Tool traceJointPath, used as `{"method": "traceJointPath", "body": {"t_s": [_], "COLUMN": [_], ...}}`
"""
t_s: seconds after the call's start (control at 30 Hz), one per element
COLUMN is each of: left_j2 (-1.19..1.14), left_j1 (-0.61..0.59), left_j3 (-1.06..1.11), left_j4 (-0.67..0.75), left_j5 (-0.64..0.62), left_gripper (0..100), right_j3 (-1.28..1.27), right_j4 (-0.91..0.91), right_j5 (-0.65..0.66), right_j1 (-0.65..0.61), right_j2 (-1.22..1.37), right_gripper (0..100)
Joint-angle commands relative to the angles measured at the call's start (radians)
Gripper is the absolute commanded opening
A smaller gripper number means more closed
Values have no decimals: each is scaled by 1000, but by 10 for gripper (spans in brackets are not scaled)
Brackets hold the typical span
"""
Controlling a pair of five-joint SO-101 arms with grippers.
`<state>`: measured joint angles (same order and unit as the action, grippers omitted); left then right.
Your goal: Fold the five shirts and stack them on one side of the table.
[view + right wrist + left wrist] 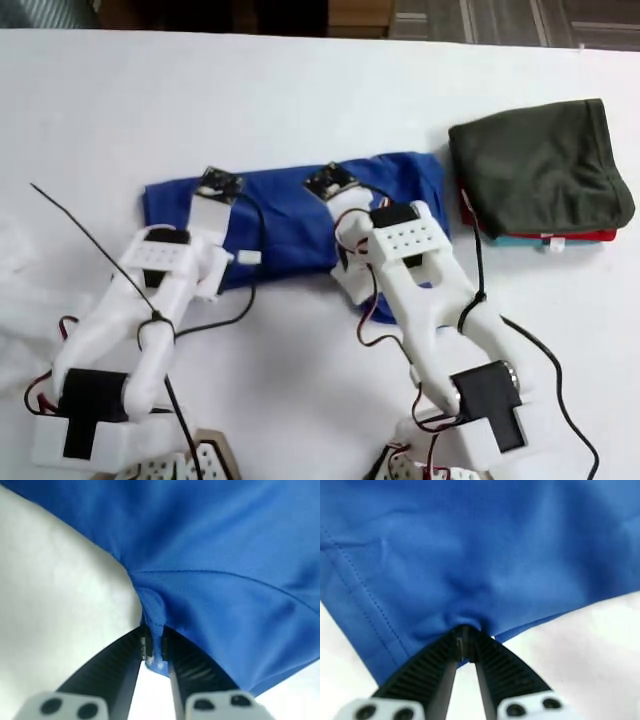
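left gripper (465,639) pinches blue shirt (480,555) edge; right gripper (154,646) clamps its edge too

Room to pass lies across the far table (250,90); the folded stack (540,170) blocks the right side.

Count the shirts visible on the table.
4: the blue shirt lies mid-table; stacked at the right are the green shirt on top, the red shirt beneath, and the teal shirt lowest. Another may be hidden.
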<state>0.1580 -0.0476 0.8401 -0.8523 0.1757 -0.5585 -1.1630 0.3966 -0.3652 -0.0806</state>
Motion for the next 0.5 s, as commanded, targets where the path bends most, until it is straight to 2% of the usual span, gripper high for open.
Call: {"method": "traceJointPath", "body": {"t_s": [0.0, 0.3, 0.47], "left_j2": [5, 5, 5], "left_j1": [11, 11, 9], "left_j3": [2, 4, 4], "left_j4": [17, 17, 17], "left_j5": [-5, -5, -5], "left_gripper": [25, 25, 25], "right_j3": [26, 26, 26], "right_j4": [-5, 1, 13], "right_j5": [-8, -9, -9], "right_j1": [7, 2, -67], "right_j2": [-48, -48, -22], "right_gripper": [104, 91, 91]}}
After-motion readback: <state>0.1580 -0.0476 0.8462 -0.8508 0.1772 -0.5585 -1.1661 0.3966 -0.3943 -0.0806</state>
